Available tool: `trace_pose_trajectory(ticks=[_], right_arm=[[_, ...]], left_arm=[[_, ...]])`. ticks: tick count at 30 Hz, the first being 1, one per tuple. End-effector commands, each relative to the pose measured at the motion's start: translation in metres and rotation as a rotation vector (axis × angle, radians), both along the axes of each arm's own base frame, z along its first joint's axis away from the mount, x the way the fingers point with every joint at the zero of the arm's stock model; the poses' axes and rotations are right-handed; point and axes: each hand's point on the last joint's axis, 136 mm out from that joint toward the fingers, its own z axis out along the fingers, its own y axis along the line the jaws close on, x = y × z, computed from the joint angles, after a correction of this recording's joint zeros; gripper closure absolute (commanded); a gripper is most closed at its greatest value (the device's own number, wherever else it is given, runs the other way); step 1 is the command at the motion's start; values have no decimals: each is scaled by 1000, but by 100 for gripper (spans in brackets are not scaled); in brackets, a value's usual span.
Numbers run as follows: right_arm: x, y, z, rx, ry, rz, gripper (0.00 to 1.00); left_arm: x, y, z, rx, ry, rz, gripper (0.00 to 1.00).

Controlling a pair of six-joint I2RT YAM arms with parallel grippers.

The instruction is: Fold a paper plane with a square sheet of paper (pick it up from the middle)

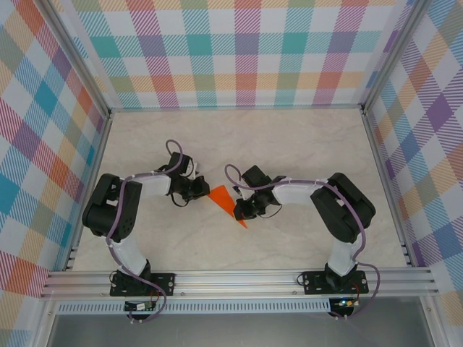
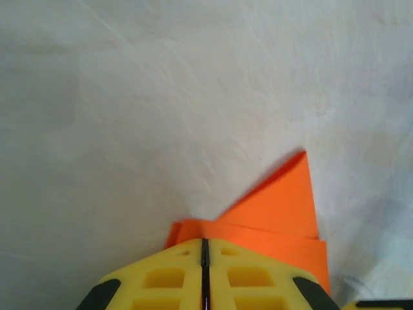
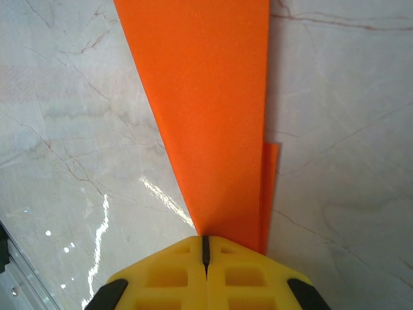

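The orange paper (image 1: pixel 226 202) lies on the table between my two grippers, folded into a narrow pointed wedge with its tip toward the near edge. My left gripper (image 1: pixel 202 193) is at the wedge's wide end. In the left wrist view the left gripper (image 2: pixel 205 243) is shut, its yellow fingertips over a folded band of the paper (image 2: pixel 284 206). My right gripper (image 1: pixel 244 211) sits over the narrow end. In the right wrist view the right gripper (image 3: pixel 205 239) is shut, and the paper (image 3: pixel 206 110) runs out from under its tips, flat on the table.
The marble-look table top (image 1: pixel 304 144) is walled by checkered panels (image 1: pixel 231 50) at the back and both sides. An aluminium rail (image 1: pixel 239 278) carrying both arm bases runs along the near edge. Purple cables loop over each arm.
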Motion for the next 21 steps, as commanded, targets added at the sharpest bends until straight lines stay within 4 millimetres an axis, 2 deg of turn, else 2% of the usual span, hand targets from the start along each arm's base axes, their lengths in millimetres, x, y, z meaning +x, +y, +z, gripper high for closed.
trace_pose_trajectory(ticks=[1,7,11,16,21], right_arm=[[-50,-65,-43,-300,195,-4,100],[-47,-61,-39,-283,194,-9,100],[-46,-58,-35,-266,195,-19,100],[-44,-54,-33,-257,197,-33,100],[-42,-54,-33,-262,198,-36,100]], left_arm=[[23,42,-1,125,-22,137,90],[31,44,57,88,-112,144,88],[14,15,83,-88,-129,106,88],[-16,-29,88,-208,-123,54,91],[-41,-66,66,-235,-70,15,95]])
